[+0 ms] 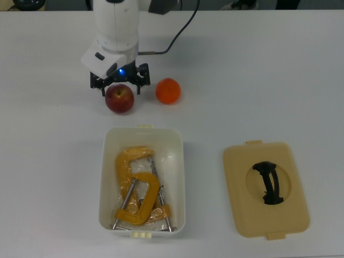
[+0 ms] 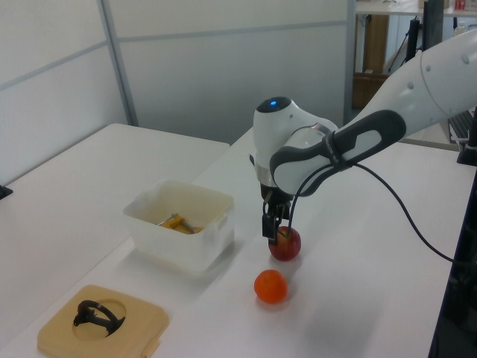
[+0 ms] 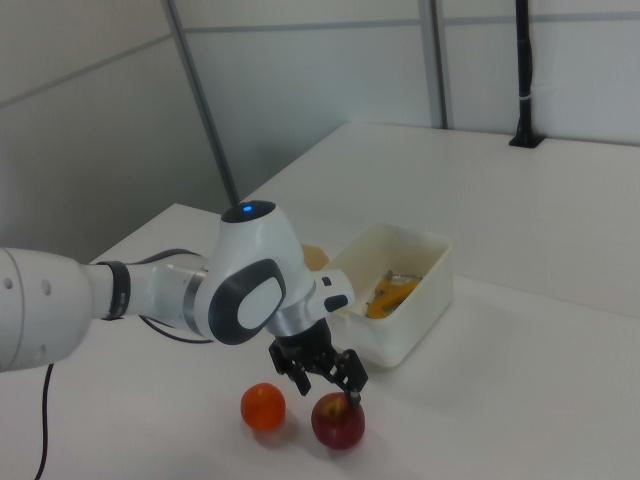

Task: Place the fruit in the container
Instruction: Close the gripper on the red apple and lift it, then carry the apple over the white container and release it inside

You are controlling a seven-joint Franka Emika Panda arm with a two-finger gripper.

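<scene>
Red apple sits on desk just above tub in the top view, orange beside it; claw spread apart, straddling apple's top. Drop lower, centre fingers on widest part, then squeeze

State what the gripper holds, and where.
Nothing is held: the open gripper straddles the top of the dark red apple, which sits on the white table.

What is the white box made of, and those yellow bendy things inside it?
The white rectangular tub looks like plastic: smooth, thin walls with rounded corners that glow a little in the light. The yellow-orange C-shaped clamps look like painted metal, with bare silvery screw rods. They seem wrapped in clear crinkly film, probably plastic.
</scene>
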